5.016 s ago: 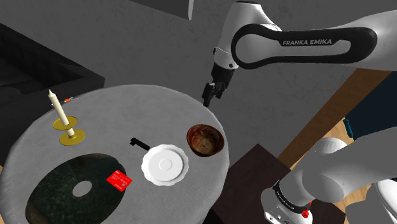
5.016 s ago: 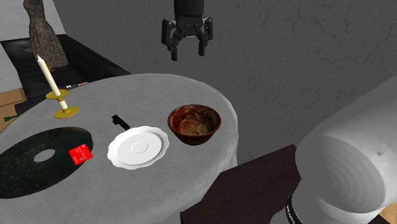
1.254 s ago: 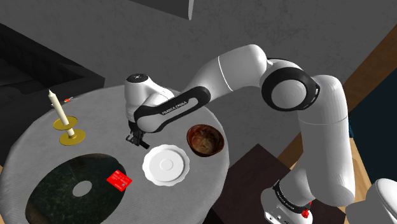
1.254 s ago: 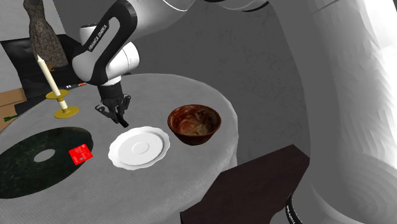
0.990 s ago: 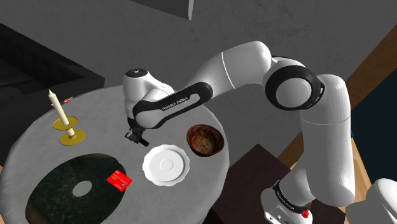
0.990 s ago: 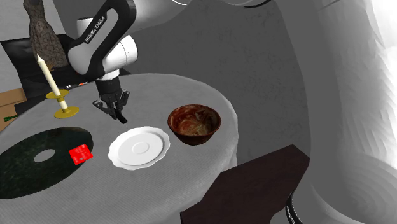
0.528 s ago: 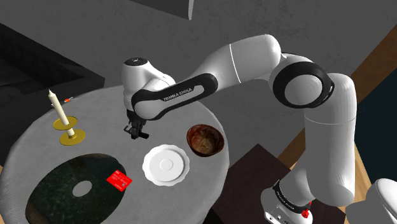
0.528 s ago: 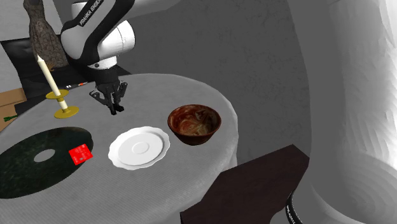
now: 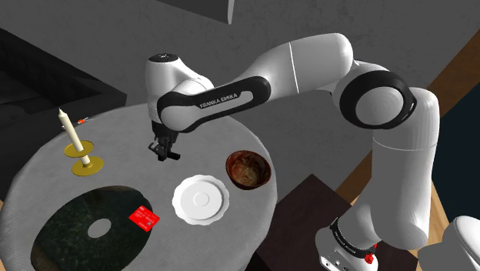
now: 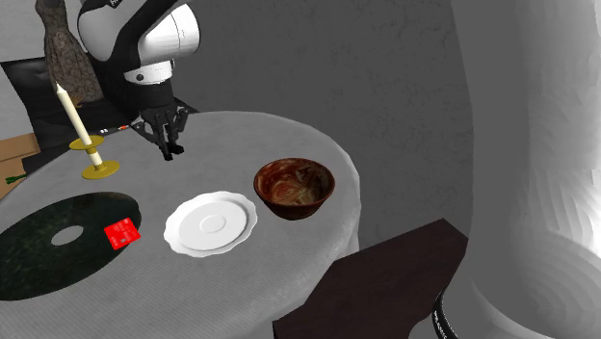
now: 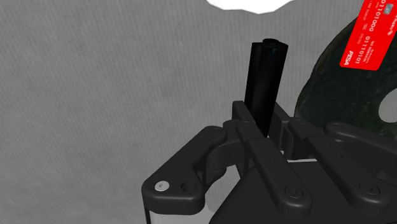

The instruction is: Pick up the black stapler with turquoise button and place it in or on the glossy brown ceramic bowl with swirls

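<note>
shoulder view: the all-black pincer [image 9: 162, 151] hangs over the round grey worktop [image 9: 115, 135], well apart from the glossy brown swirled bowl [image 9: 248, 169]. second exterior view: a white plate [image 10: 210, 223] lies beside that bowl. wrist view: the pincer is clamped on the slim black stapler [image 11: 264, 79]; i would carry it level and release low.

"FRANKA EMIKA" in white on the arm [image 9: 221, 99], dark forearm link. Red card [image 11: 372, 32]: rows of 1s and 0s, small word illegible.

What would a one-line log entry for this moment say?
claw: shut on stapler | stapler: held over table | bowl: holds nothing | stage: grasped, not yet placed
</note>
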`<action>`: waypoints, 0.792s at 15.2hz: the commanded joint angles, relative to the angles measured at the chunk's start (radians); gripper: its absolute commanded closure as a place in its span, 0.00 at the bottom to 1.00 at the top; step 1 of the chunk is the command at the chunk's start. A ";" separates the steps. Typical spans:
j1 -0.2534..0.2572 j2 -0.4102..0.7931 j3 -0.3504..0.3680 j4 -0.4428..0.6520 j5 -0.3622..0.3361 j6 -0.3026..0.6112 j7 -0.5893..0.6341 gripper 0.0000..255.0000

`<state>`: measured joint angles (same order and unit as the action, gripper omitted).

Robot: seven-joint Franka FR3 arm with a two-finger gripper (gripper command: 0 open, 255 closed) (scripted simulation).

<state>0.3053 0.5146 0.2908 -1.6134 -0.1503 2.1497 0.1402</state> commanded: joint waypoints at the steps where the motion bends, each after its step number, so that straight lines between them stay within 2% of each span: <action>1: 0.000 -0.011 0.002 0.010 0.004 -0.021 -0.001 1.00; 10: -0.003 -0.050 0.010 0.063 0.018 -0.112 -0.009 1.00; 12: -0.035 -0.131 0.014 -0.058 0.040 -0.070 -0.033 1.00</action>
<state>0.2828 0.4123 0.3042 -1.6243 -0.1185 2.0613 0.1173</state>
